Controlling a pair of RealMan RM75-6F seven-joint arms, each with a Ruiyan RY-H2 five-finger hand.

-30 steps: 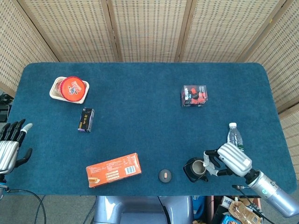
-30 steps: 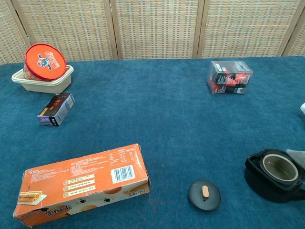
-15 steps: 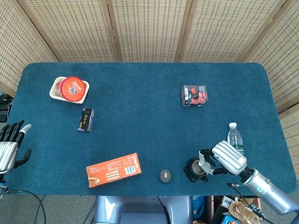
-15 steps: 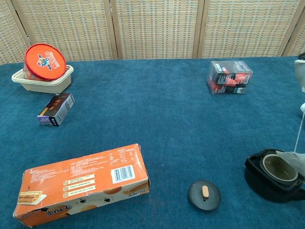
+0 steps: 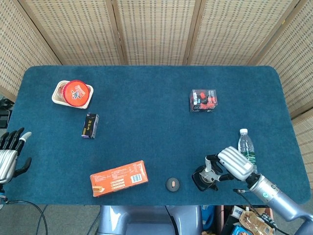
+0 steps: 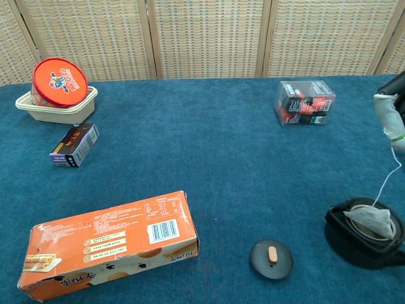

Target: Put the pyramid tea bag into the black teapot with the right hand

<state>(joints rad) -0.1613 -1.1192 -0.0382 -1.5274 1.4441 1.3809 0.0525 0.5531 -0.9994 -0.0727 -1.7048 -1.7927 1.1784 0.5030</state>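
Note:
The black teapot (image 6: pixel 364 237) stands open near the table's front right edge, also seen in the head view as the teapot (image 5: pixel 201 180). The pyramid tea bag (image 6: pixel 369 221) rests in the pot's mouth, its string running up to my right hand (image 6: pixel 390 113). In the head view my right hand (image 5: pixel 229 165) hovers just right of and above the pot, pinching the string. The pot's lid (image 6: pixel 271 258) lies on the cloth to the pot's left. My left hand (image 5: pixel 11 157) hangs off the table's left edge, fingers apart and holding nothing.
An orange carton (image 6: pixel 107 244) lies front left. A small dark box (image 6: pixel 75 144) and a red-lidded tub in a tray (image 6: pixel 58 88) are at the far left. A clear box (image 6: pixel 305 102) sits back right. A water bottle (image 5: pixel 246 144) lies behind my right hand.
My right hand has shifted left over the teapot. The tea bag came down from beside the rim and now sits in the pot's mouth. The left hand barely moved.

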